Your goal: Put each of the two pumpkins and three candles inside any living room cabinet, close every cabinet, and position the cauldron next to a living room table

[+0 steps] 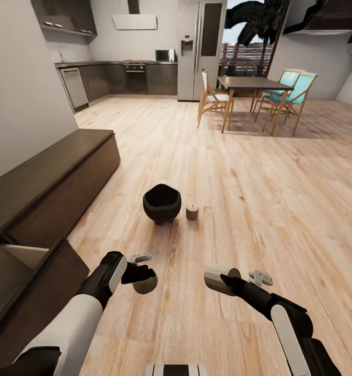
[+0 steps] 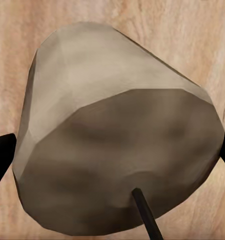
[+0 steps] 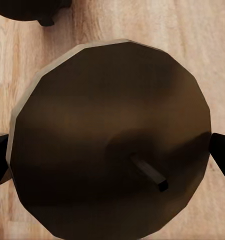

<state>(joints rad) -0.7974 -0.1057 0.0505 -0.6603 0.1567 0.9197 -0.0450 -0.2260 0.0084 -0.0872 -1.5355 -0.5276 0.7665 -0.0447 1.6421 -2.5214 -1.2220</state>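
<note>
**Both claws loaded with candles, cauldron on the floor ahead**

While you look down over both arms, each claw has a candle clamped in it. Your left gripper (image 1: pixel 142 280) is closed around a beige candle (image 1: pixel 145 284), held above the wood floor (image 1: pixel 259 198); in the left wrist view that candle (image 2: pixel 117 135) sits between the dark fingertips (image 2: pixel 1 155), wick end toward the camera. Your right gripper (image 1: pixel 224 279) grips a second candle (image 1: pixel 220 278), lying roughly on its side in the head view. From the right wrist camera you see this candle (image 3: pixel 110 140) end-on, its short wick sticking out, with the fingers (image 3: pixel 222 157) pressed against both sides.

Ahead of you the black cauldron (image 1: pixel 162 203) stands upright on the floor, mouth open upward. Just beside it, on your right, a third candle (image 1: pixel 192 211) stands upright, apart from the pot.

Along the wall on your left runs the dark brown cabinet (image 1: pixel 56 183). Its nearest compartment (image 1: pixel 19 261) is open, showing a pale interior.
</note>
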